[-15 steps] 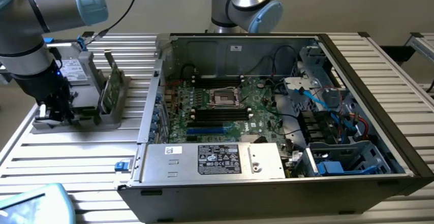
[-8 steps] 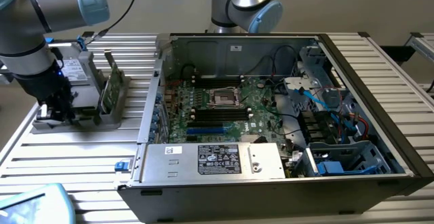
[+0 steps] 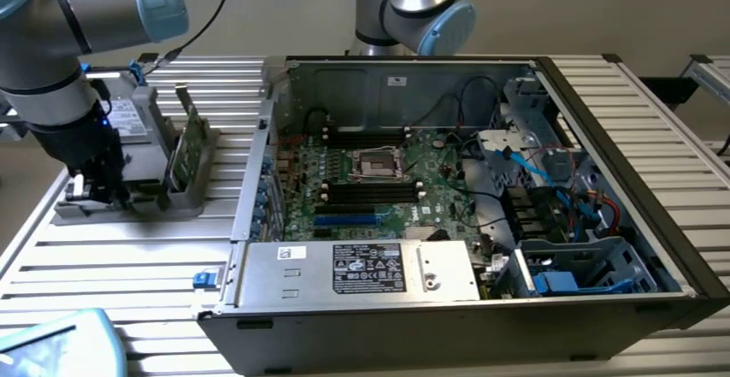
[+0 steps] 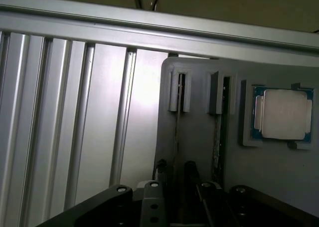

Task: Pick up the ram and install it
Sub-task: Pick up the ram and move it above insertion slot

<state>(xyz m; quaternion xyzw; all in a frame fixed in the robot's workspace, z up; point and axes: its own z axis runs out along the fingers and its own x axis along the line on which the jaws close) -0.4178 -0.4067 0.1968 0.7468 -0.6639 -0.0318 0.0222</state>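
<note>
In the wrist view the ram [image 4: 177, 127] stands on edge in a slot of the grey holder [image 4: 197, 147], seen as a thin line. My gripper [image 4: 175, 169] hangs right over it, open, with one dark finger [image 4: 190, 168] on each side and small gaps to the stick. A second thin stick [image 4: 218, 137] stands in the neighbouring slot. In the exterior view my gripper [image 3: 97, 191] is low over the holder [image 3: 149, 199] at the left, hiding the ram there. The black motherboard slots [image 3: 367, 191] lie inside the open computer case [image 3: 685, 249].
A taller green card [image 3: 188, 142] stands upright in the holder just right of my gripper. A processor chip [image 4: 282, 113] rests in a recess of the holder. A silver power supply [image 3: 365, 270] fills the case's near side. Another arm's base [image 3: 411, 9] stands behind the case.
</note>
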